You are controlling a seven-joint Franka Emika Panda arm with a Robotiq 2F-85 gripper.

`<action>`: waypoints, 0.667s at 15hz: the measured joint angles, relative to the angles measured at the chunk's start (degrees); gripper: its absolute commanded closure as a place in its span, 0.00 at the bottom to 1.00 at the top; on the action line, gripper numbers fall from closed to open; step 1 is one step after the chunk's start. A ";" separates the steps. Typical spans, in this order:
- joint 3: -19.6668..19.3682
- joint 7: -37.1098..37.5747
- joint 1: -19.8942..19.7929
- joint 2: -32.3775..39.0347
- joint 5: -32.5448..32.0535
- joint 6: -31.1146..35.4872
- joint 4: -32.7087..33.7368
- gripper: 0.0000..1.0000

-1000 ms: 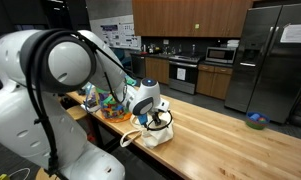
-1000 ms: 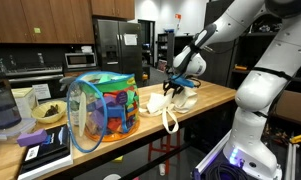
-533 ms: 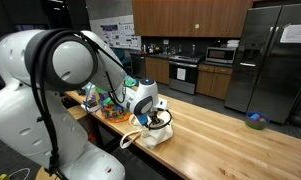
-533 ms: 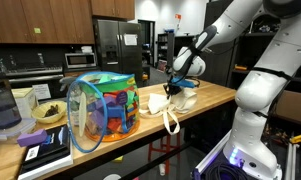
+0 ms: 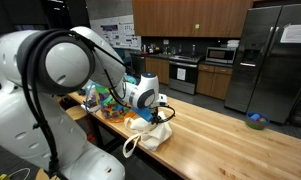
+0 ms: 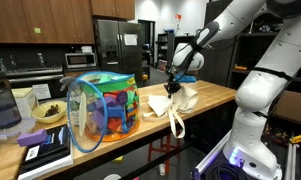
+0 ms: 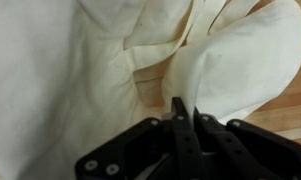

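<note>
In the wrist view the gripper [image 7: 180, 108] is pinched tight on a fold of the cream cloth bag [image 7: 90, 60]. The bag slumps on the tabletop [image 5: 225, 132] near the colourful mesh hamper [image 6: 105, 105]. A firm pinch and slow, straight lifting would likely stop the fabric slipping.

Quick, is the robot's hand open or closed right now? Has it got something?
Hand: closed, pinching a fold of the cream cloth bag.

- One bag [image 5: 151, 136] was counted.
- One basket [image 6: 103, 106] was counted.
- One bowl [image 5: 255, 121] was counted.
- One microwave [image 5: 222, 55] was counted.
</note>
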 measured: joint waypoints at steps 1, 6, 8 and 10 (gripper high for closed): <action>-0.95 -2.62 0.00 -0.09 0.00 -1.42 0.82 0.99; -7.31 -14.88 -1.00 0.11 -0.04 -7.00 4.83 0.99; -9.58 -19.06 -1.85 0.43 -0.05 -8.41 6.24 0.99; -11.43 -22.52 -2.59 1.00 -0.05 -9.35 7.64 0.99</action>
